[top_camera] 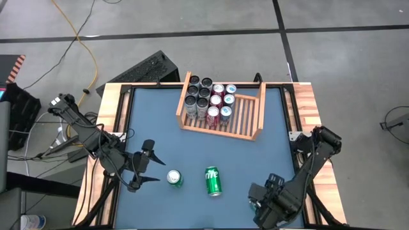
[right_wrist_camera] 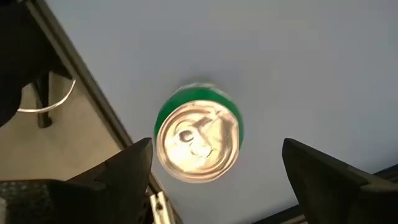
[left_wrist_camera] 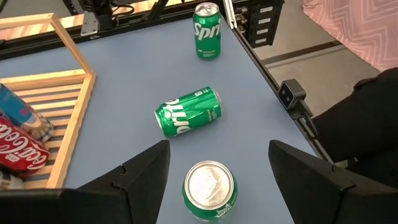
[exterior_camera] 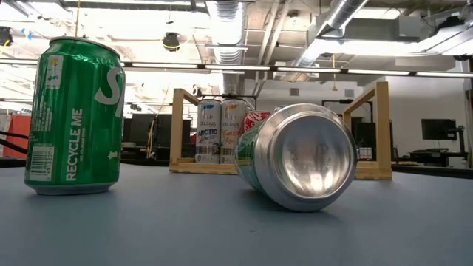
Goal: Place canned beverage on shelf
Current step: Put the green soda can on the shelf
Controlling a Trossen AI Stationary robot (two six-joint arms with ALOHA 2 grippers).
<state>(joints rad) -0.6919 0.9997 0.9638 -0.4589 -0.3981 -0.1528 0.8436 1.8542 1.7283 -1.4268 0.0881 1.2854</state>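
Both sets of fingers stand apart – left gripper [top_camera: 155,169] beside an upright green can [top_camera: 174,179], right gripper [top_camera: 257,198] above another [right_wrist_camera: 198,132].

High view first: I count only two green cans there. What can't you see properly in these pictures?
- High view: the third Sprite can is all but hidden under the right arm; only the wrist views show it.
- Low view: the lying Sprite can blocks most cans in the shelf; no gripper shows.
- Left wrist view: the picture's edge cuts off the shelf and a Coca-Cola can.
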